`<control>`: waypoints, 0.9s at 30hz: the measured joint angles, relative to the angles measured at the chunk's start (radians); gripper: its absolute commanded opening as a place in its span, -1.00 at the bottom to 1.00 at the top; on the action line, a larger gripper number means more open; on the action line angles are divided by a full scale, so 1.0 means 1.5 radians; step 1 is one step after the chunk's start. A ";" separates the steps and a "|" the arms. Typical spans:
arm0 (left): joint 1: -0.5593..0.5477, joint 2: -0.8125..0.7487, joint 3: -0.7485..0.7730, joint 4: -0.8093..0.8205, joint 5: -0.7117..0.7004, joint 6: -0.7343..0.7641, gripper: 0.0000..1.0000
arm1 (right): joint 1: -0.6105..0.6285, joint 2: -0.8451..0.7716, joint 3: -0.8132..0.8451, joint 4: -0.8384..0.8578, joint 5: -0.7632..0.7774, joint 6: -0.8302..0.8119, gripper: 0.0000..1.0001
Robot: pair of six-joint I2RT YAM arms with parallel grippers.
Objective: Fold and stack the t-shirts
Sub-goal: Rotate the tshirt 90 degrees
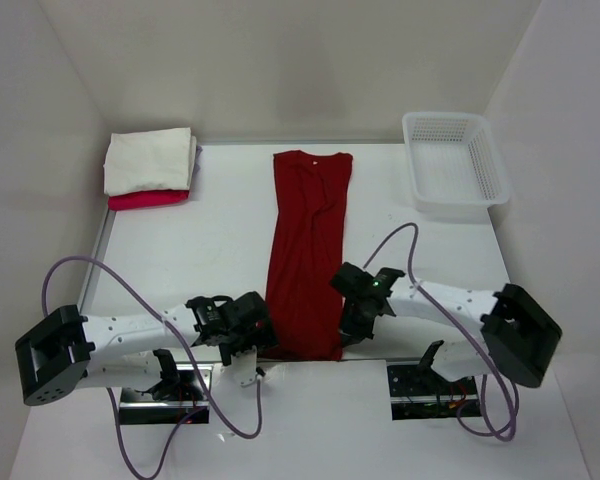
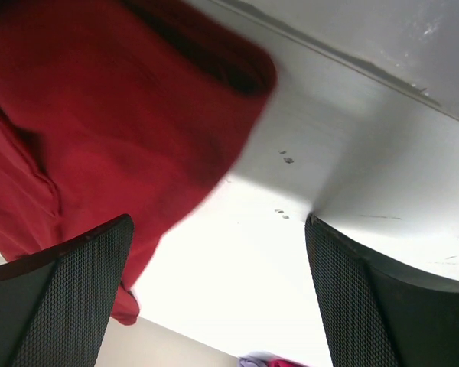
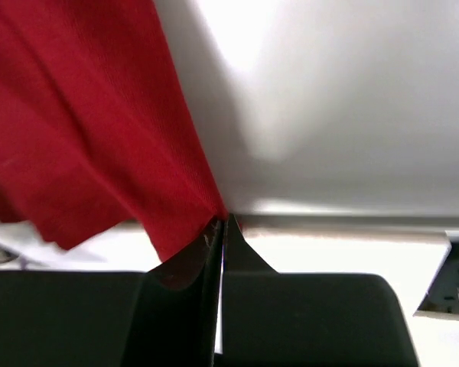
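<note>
At the near edge of the worktop [image 1: 180,260], the right tool [image 3: 222,229] is pinching shut on the near right corner of the dark red t-shirt [image 1: 308,250], with a fold of cloth caught between its pads. The left tool [image 2: 218,290] is gaping wide beside the near left corner and is gripping nothing. The shirt is lying as a long narrow strip, running from the middle of the near edge towards the far edge. With only one corner held, lifting now is likely to drag the hem askew and spoil the lengthwise fold. The left tool is also risking a bite on a single layer, or on bare worktop, since its pads are sitting just off the cloth. The worktop is looking smooth and white, so the fabric may be sliding easily on it. At the far left corner the cream white t-shirt [image 1: 148,160] is lying folded on the magenta-pink t-shirt [image 1: 148,200], while a white lattice basket [image 1: 485,160] is sitting at the far right corner and plain white walls [image 1: 280,60] are enclosing everything
</note>
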 measured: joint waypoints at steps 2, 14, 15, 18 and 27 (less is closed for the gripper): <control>0.000 0.000 0.000 0.001 -0.004 -0.009 0.99 | -0.008 -0.056 -0.019 -0.012 0.002 0.012 -1.00; 0.270 0.104 0.217 0.028 0.044 -0.384 -0.54 | -0.053 -0.087 -0.023 -0.090 0.019 0.011 -0.14; 0.320 0.145 0.275 0.034 0.058 -0.421 -0.54 | -0.053 -0.091 -0.002 -0.108 0.029 0.009 -0.14; 0.425 0.261 0.447 0.021 0.075 -0.509 -0.36 | -0.063 -0.100 0.092 -0.135 0.059 -0.011 -0.09; 0.465 0.387 0.622 0.058 0.066 -0.608 -0.15 | -0.126 -0.006 0.228 -0.127 0.100 -0.130 -0.09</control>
